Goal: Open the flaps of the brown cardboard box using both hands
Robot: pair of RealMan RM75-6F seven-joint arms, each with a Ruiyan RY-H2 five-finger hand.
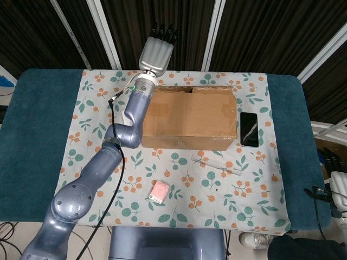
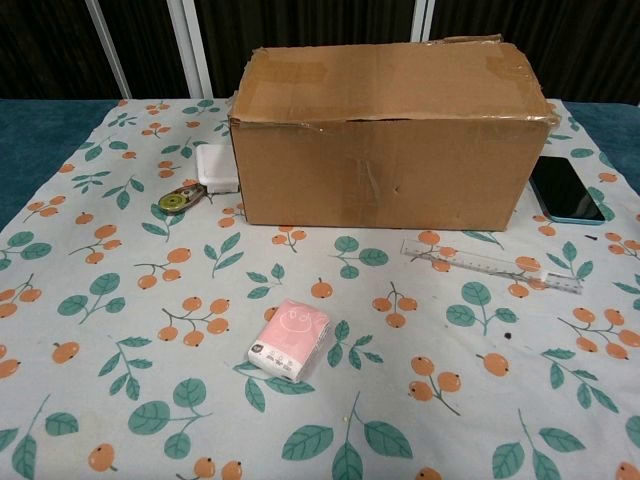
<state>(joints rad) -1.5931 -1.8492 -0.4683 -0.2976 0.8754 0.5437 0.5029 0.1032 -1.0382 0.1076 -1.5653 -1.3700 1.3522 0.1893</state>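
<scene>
Your brown cardboard box [image 1: 190,118] sits toward the back of the table [image 1: 43,141], on a pale cloth [image 1: 179,179] printed with orange berries and green leaves. The cloth covers the middle of a teal tabletop that shows bare at both ends. In the head view the box's top panels lie flat.

Your left hand [image 1: 156,53] is raised above the box's back left corner, back of the hand toward the camera, fingers [image 1: 162,31] extended side by side and gripping nothing. It appears clear of the cardboard, though that is hard to judge from this angle.

Your right hand [image 1: 337,184] shows only at the right edge of the head view, off the table; you cannot tell how its fingers lie.

On the cloth, a black phone [image 1: 249,129] lies just beside the box's right end, a clear ruler [image 2: 490,265] lies in front of the box, and a pink tissue pack [image 2: 290,338] sits nearer you. A white block [image 2: 215,166] and a small round tape measure [image 2: 180,200] rest by the box's left end. Behind the table hang dark ribbed panels crossed by white bars [image 1: 103,32].
</scene>
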